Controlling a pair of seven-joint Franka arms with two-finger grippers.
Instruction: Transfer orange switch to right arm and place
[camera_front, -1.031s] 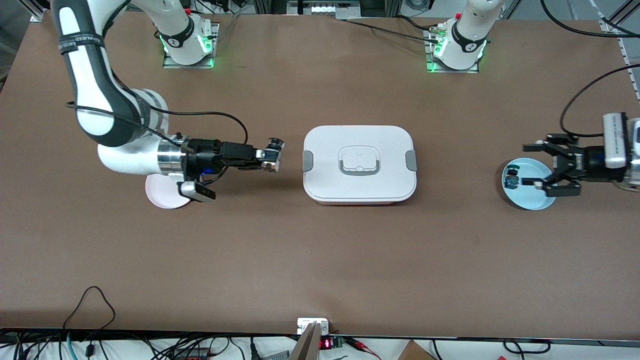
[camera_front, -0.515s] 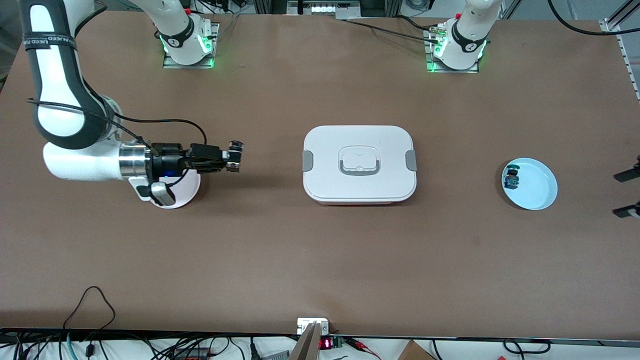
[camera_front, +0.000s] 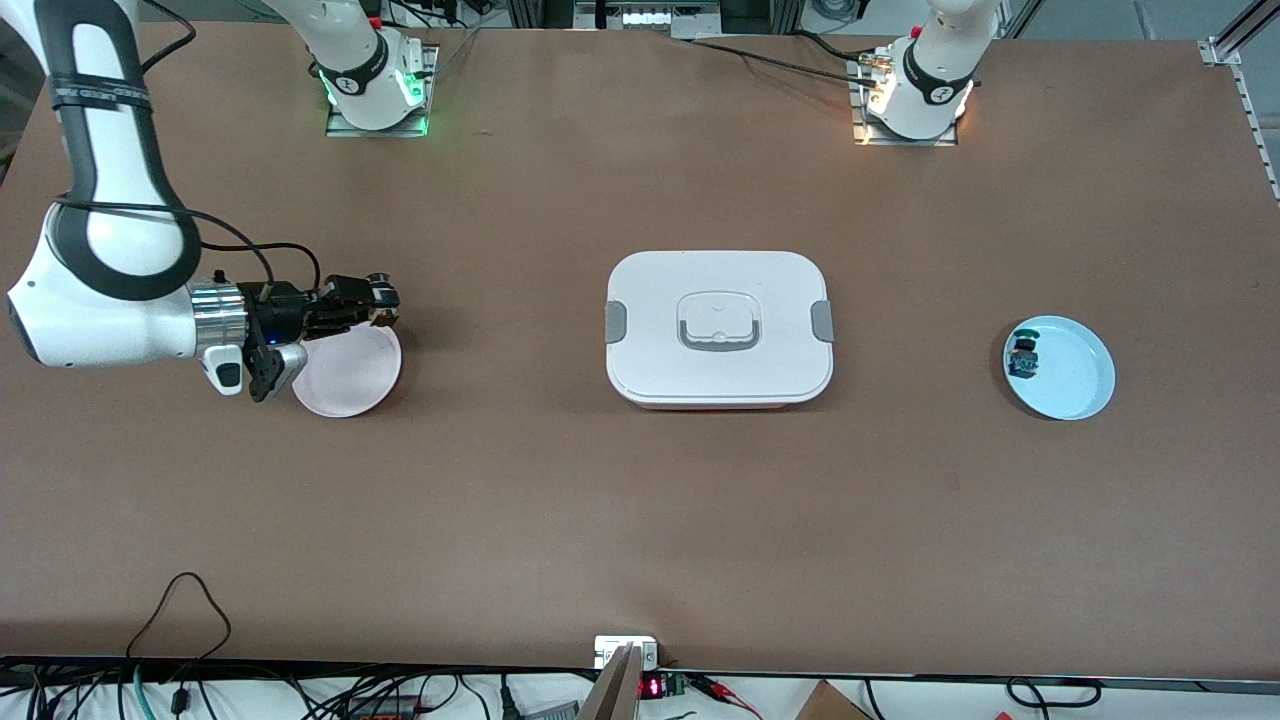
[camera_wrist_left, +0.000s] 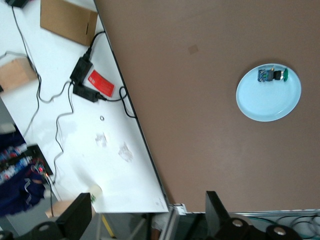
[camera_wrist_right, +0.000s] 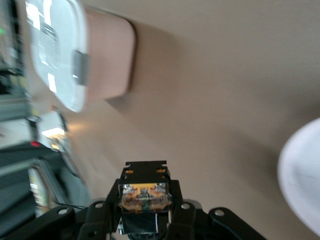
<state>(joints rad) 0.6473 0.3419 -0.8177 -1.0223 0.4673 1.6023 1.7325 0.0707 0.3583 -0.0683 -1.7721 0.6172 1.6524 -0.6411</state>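
Right gripper (camera_wrist_right: 144, 212) clamped on the orange switch (camera_wrist_right: 144, 196) above the brown worktop (camera_wrist_right: 210, 95)

The black fingers (camera_wrist_right: 177, 210) press the switch from both sides; its orange face with small metal contacts points at the camera. A white lidded box (camera_wrist_right: 75, 52) with a pinkish base and a grey latch stands on the worktop well apart from the gripper. The curved rim of a pale plate (camera_wrist_right: 302, 175) shows at the picture's edge.

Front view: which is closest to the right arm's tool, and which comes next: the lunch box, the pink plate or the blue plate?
From the right tool, shut on the orange switch:
1. Pink plate, just beneath it, at the right arm's end.
2. White lunch box, mid-table.
3. Blue plate, at the left arm's end.
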